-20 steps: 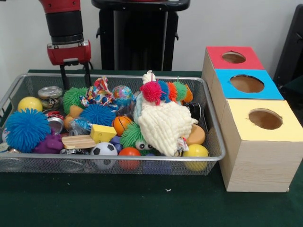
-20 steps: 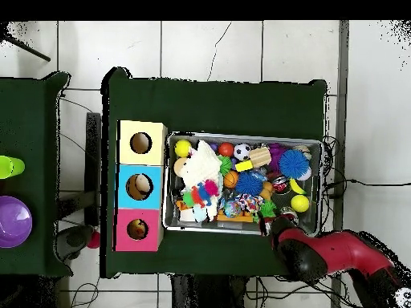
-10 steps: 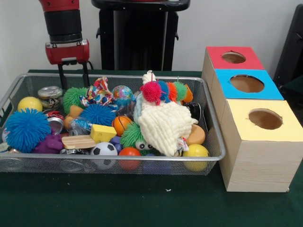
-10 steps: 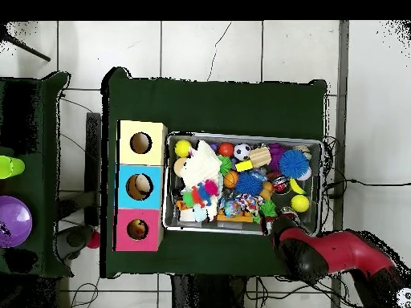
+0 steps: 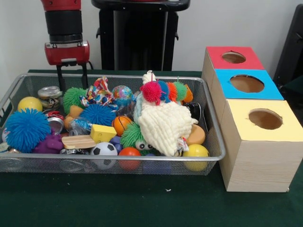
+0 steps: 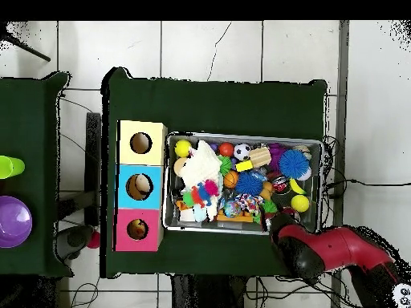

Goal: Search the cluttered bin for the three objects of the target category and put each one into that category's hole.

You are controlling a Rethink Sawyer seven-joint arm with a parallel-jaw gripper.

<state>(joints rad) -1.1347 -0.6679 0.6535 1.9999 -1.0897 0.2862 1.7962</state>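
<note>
Gripper (image 5: 72, 75): two black fingers parted, empty, above the far left rim of the wire mesh bin (image 5: 215, 142).
Nearest items: silver tin can (image 5: 49, 96) and green spiky ball (image 5: 74, 97), just below the jaws.
Boxes: red, blue, yellow wooden hole boxes (image 5: 255, 142) beside the bin.

A wire mesh bin (image 5: 214, 142) crammed with toys sits left of centre on the green bench (image 5: 142, 203). The gripper (image 5: 72, 78) hangs upper left, fingers (image 5: 62, 78) apart and empty. Three holed boxes (image 5: 258, 142) stand at right.
</note>
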